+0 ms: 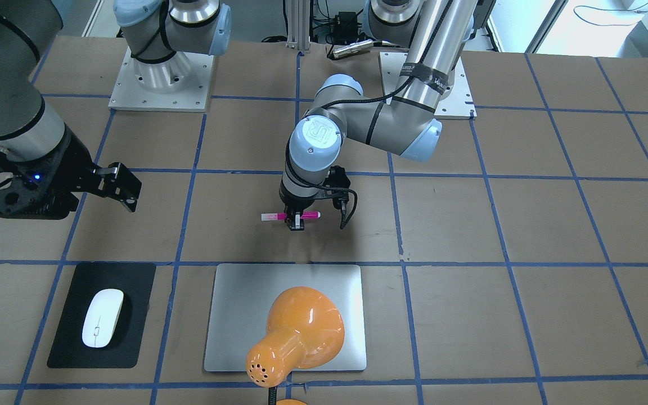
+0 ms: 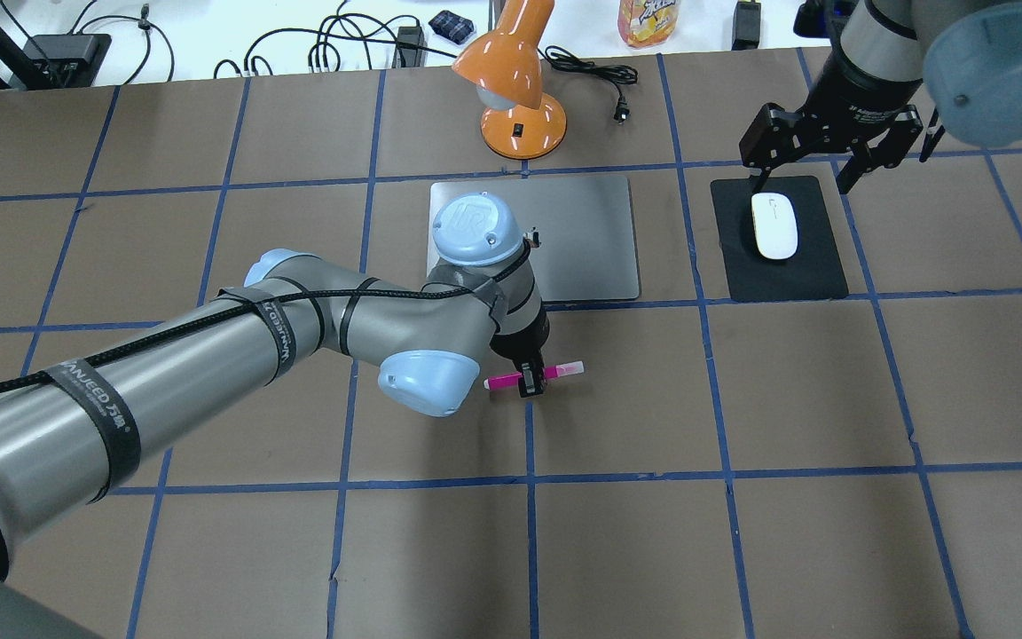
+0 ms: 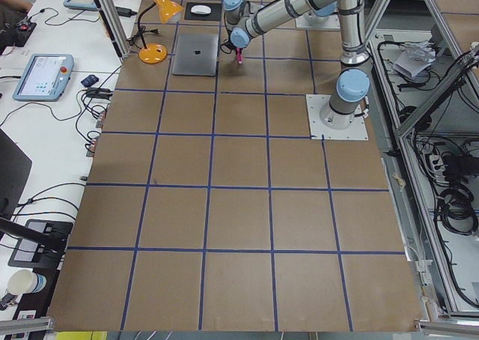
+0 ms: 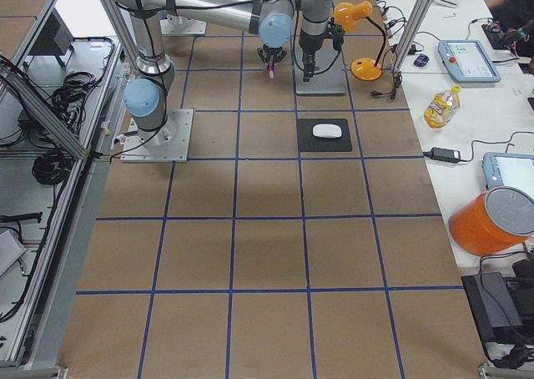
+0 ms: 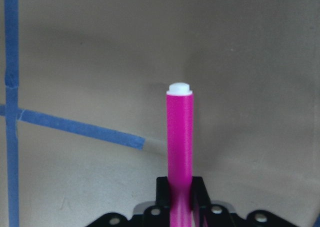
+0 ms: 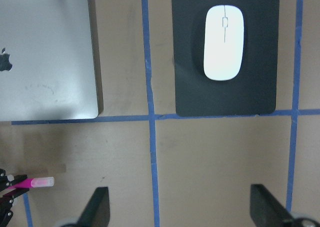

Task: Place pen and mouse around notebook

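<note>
Pen (image 2: 557,371) crosswise within left end effector (image 2: 529,389)

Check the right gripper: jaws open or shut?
Open. In the wrist view the right gripper has its jaws wide apart, nothing between them; the mouse lies free on its black mat.
</note>
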Robot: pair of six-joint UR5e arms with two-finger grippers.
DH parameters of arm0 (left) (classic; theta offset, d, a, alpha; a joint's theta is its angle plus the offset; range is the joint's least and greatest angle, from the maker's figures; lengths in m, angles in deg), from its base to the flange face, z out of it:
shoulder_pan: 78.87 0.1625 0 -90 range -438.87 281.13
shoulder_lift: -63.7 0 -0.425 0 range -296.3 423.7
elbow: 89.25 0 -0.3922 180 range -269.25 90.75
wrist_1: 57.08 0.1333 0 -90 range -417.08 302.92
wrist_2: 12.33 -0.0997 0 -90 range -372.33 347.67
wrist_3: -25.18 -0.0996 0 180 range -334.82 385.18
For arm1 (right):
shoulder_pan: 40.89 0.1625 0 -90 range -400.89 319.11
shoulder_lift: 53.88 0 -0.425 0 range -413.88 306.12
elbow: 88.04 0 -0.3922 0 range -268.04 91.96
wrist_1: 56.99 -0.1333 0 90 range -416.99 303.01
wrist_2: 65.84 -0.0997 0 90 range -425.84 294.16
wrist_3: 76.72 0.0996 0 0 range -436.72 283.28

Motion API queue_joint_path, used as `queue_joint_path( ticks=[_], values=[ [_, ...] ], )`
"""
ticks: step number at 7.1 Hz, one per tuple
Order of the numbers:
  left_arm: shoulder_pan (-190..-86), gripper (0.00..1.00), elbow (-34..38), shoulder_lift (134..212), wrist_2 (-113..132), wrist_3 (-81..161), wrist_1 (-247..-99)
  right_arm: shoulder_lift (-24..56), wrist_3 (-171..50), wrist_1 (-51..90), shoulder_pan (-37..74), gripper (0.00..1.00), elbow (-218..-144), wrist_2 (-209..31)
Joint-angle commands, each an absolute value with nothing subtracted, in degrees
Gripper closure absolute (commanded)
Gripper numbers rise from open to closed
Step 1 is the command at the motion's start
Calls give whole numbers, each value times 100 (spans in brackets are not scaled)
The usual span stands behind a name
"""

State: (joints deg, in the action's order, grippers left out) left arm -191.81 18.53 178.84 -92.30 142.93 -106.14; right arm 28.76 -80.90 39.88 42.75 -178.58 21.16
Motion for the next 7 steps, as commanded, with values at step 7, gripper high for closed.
queue_joint_path(
  ticks=[7],
  values=[
    [-18743,38,1955,17140,-9380,12481,-10646,3446,-7329,3283,4788,0,-17435,2117]
  ],
)
